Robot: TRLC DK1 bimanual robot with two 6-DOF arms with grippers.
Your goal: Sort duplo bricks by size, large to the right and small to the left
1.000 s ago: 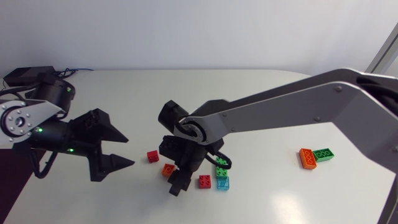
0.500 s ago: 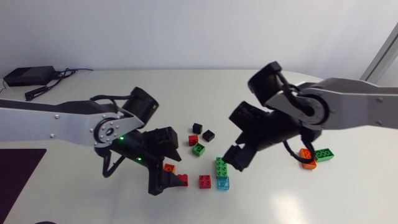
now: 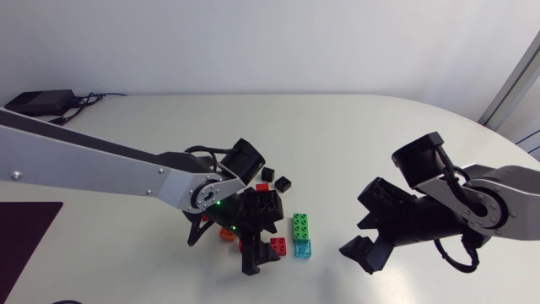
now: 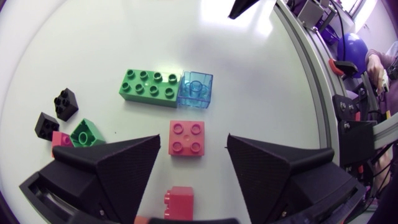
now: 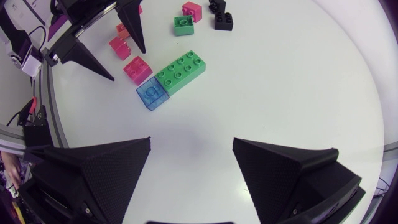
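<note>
Red square brick [image 4: 186,137]: on the table [image 3: 354,135], midway between its side edges, lying between the left gripper's [image 4: 193,139] spread fingers, apart from both | long green brick [image 4: 149,88] touching clear blue brick [image 4: 196,89], just ahead | right gripper [image 5: 192,141]: fingers apart, holding nothing, nearer the right edge

You'll see a long green brick [image 4: 149,87] on the white table [image 4: 124,37]. Touching its end is a clear blue brick [image 4: 196,89], near it a red brick [image 4: 186,137], and farther from it two black bricks [image 4: 65,104] and a small green brick [image 4: 84,134].
</note>
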